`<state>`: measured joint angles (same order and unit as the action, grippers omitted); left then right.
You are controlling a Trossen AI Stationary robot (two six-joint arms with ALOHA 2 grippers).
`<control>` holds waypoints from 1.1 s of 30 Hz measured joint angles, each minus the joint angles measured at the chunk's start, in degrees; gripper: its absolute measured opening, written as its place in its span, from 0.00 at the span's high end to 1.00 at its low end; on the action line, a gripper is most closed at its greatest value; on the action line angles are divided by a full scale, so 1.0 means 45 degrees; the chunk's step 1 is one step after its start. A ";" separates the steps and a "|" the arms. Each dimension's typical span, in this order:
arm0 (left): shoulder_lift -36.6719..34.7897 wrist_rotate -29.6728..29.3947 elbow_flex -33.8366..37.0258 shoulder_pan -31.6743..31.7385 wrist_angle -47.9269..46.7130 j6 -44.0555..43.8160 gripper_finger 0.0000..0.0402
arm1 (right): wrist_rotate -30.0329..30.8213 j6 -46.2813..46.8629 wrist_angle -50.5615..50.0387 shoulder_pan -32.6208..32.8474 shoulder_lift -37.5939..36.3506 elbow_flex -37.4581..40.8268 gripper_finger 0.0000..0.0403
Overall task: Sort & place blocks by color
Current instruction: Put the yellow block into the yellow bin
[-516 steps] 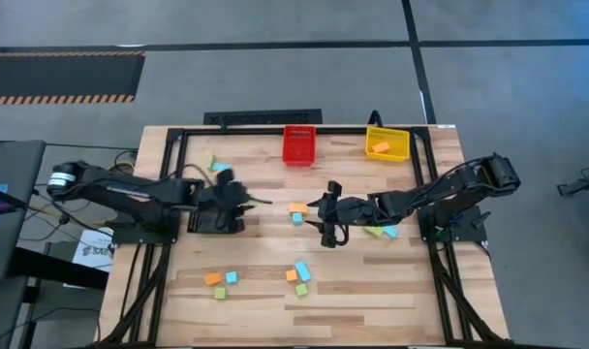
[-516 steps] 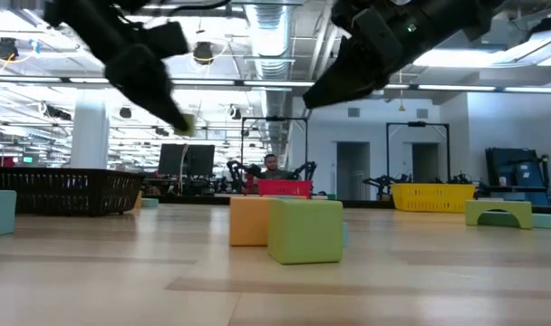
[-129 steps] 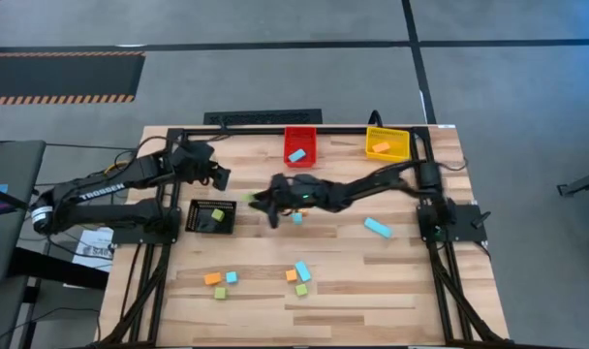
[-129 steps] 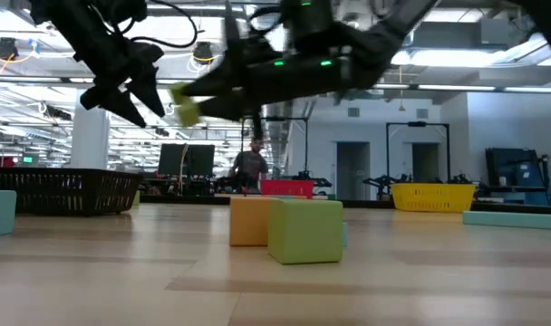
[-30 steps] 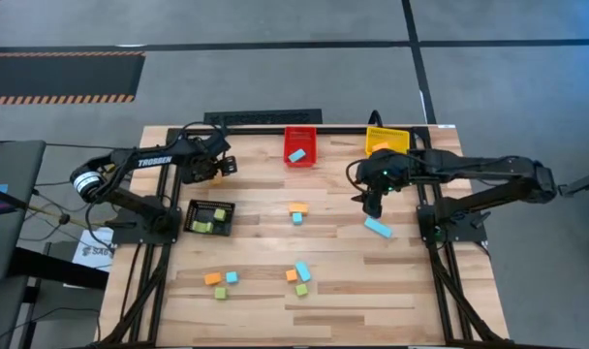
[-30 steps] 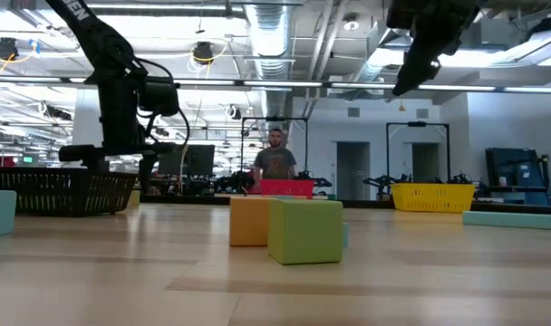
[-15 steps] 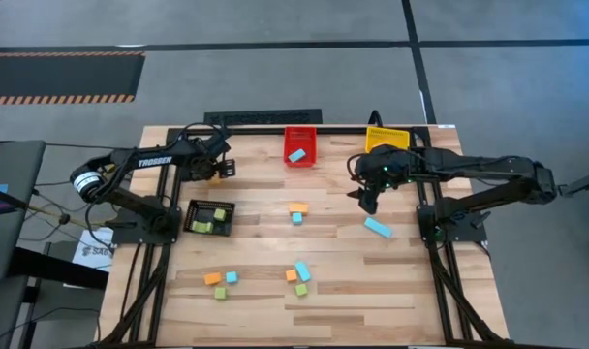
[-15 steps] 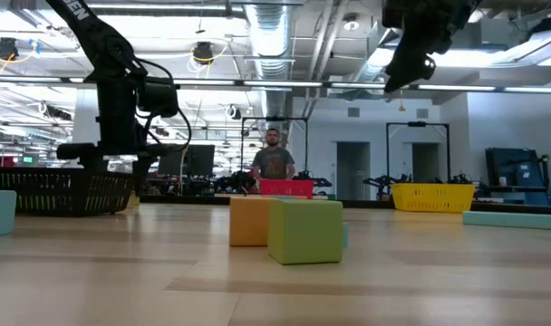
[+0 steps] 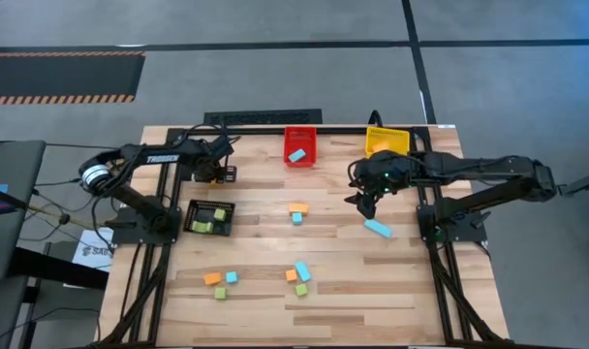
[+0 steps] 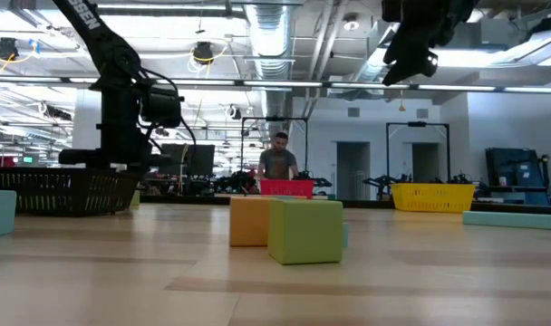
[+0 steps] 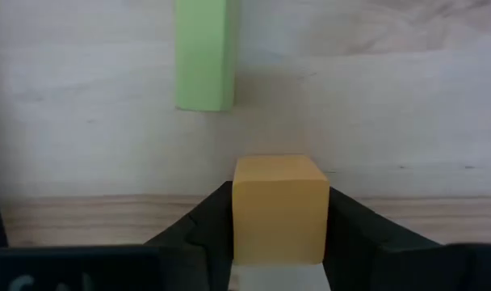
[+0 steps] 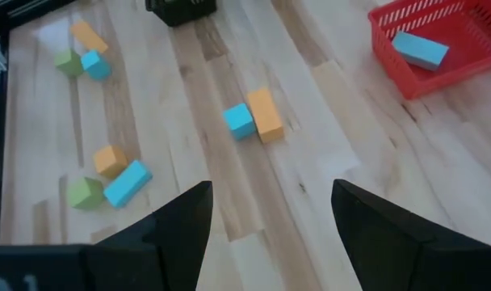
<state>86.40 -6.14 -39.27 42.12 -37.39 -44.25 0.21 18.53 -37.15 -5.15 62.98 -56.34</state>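
One orange block (image 11: 279, 208) gripped in left tool (image 11: 279, 212), right tool (image 12: 270, 212) spread.

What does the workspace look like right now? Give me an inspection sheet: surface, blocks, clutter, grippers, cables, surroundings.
Surface: wooden table, dry, no spills seen.
Blocks: light blue bar in the red bin; orange in the yellow bin; green ones in the black bin. Loose: orange and blue pair mid-table, long blue bar, two clusters near the front edge, green bar.
Clutter: nothing seen.
Grippers: left gripper shut on an orange cube at the table's back left; right gripper open, empty, raised near the yellow bin.
Cables: bundle off the table's left edge.
Surroundings: a person far behind the table.
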 joint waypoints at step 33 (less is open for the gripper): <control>-0.0638 0.9897 -0.1491 -0.2629 1.8070 -0.4552 0.74 | 0.2922 -0.2461 0.9006 -0.0482 0.1228 -0.0015 0.32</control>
<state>83.53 38.39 -45.98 30.29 43.92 -64.74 13.36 7.46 3.38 -7.32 68.51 -56.40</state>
